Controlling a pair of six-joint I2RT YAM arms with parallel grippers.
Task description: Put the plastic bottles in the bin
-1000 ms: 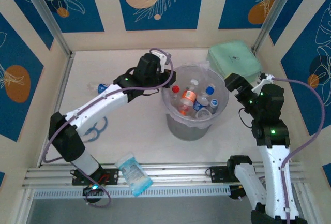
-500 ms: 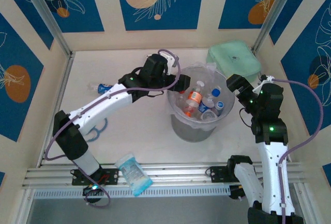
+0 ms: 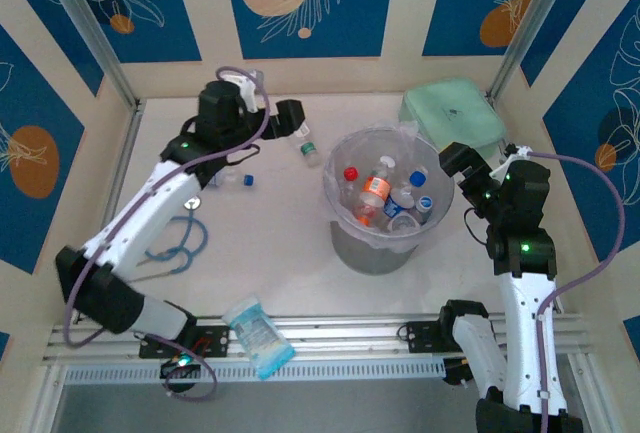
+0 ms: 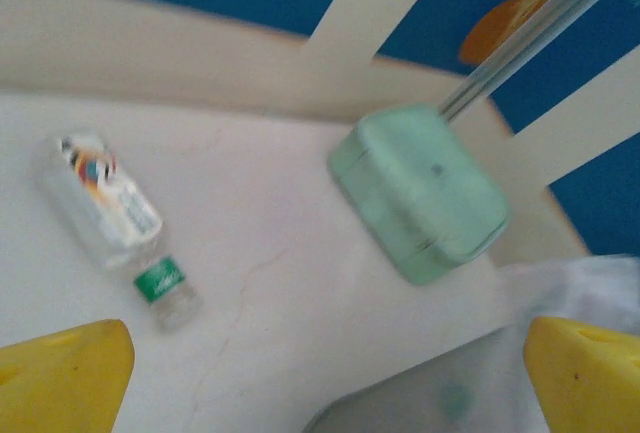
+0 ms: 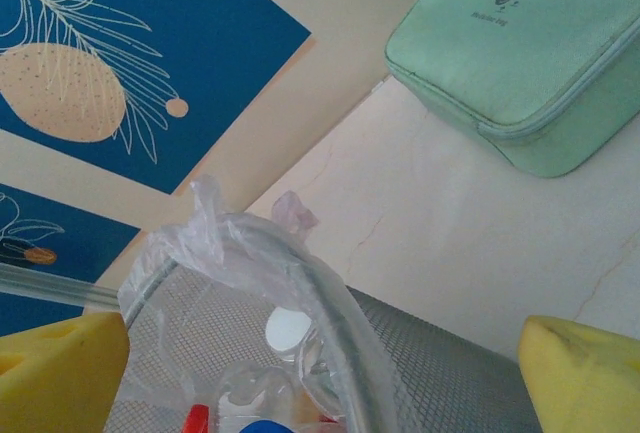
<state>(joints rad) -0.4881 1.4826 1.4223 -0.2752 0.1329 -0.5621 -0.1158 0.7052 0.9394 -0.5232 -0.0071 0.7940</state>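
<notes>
The bin (image 3: pixel 368 249) stands on the table (image 3: pixel 270 243), already holding many plastic bottles (image 3: pixel 371 193); we count two more lying loose to its far left. Our left gripper (image 3: pixel 293 119) hovers, fingers spread wide and empty, high above the table, still short of the green-capped bottle (image 3: pixel 309 152). The right gripper (image 3: pixel 450 160), likewise agape, sits at the bin's right rim. The blue-capped bottle (image 3: pixel 232 180) lies beside the left arm (image 3: pixel 150 215) (easily swept aside). Both are round and on their sides, so an off-centre pinch could send one rolling.
</notes>
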